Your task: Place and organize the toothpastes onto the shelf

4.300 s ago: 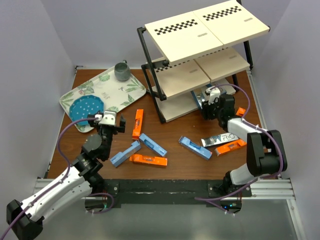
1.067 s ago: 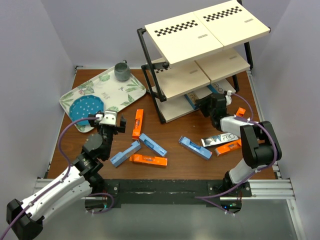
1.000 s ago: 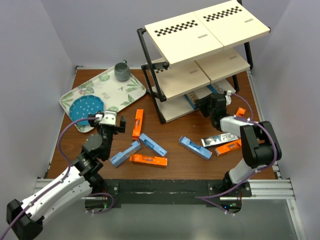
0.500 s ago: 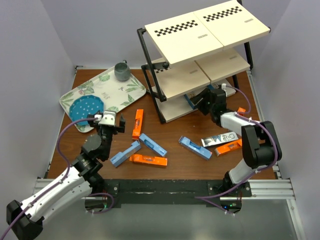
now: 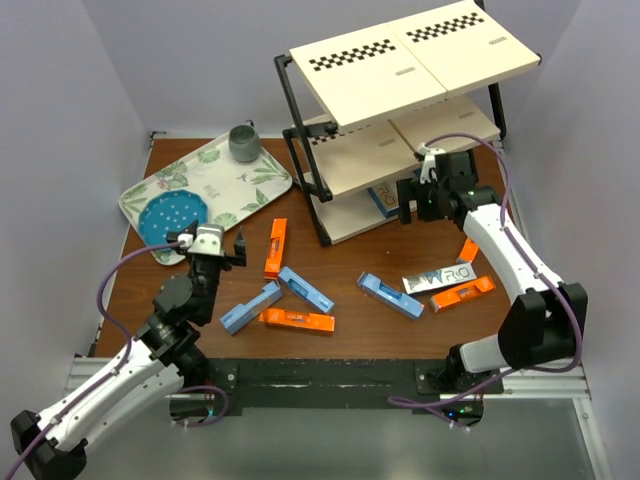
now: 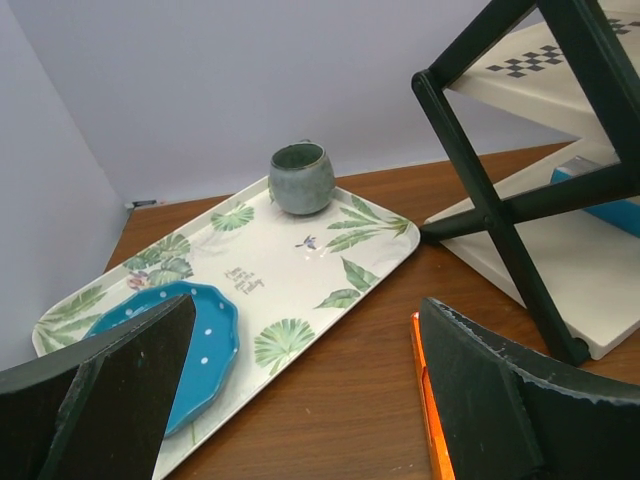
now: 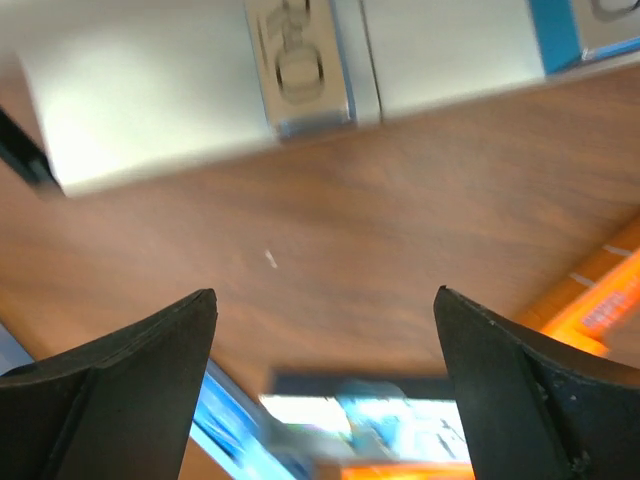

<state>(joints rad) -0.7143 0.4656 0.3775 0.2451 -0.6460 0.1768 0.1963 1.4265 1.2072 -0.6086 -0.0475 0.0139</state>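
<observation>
Several toothpastes lie loose on the brown table: orange [image 5: 276,247], blue [image 5: 306,288], blue [image 5: 250,306], orange [image 5: 296,320], blue [image 5: 390,295], silver [image 5: 437,277] and orange [image 5: 461,292]. The shelf [image 5: 400,70] stands at the back right, and a blue carton [image 5: 381,198] lies on its lowest board. My right gripper [image 5: 412,205] hangs open and empty just in front of that board. Its wrist view is blurred, with a silver carton [image 7: 310,70] on the cream board beyond the gripper [image 7: 325,300]. My left gripper [image 5: 214,246] [image 6: 305,310] is open and empty beside the orange carton [image 6: 425,400].
A leaf-patterned white tray [image 5: 250,175] [image 6: 300,260] at the back left carries a grey cup [image 5: 243,142] [image 6: 301,178] and a blue dotted plate [image 5: 172,215] [image 6: 190,340]. The shelf's black frame leg [image 6: 500,220] crosses the left wrist view. Purple walls enclose the table.
My right gripper opened, leaving the blue carton on the lowest board, then lifted and drew back from under the shelf. The left arm shifted slightly.
</observation>
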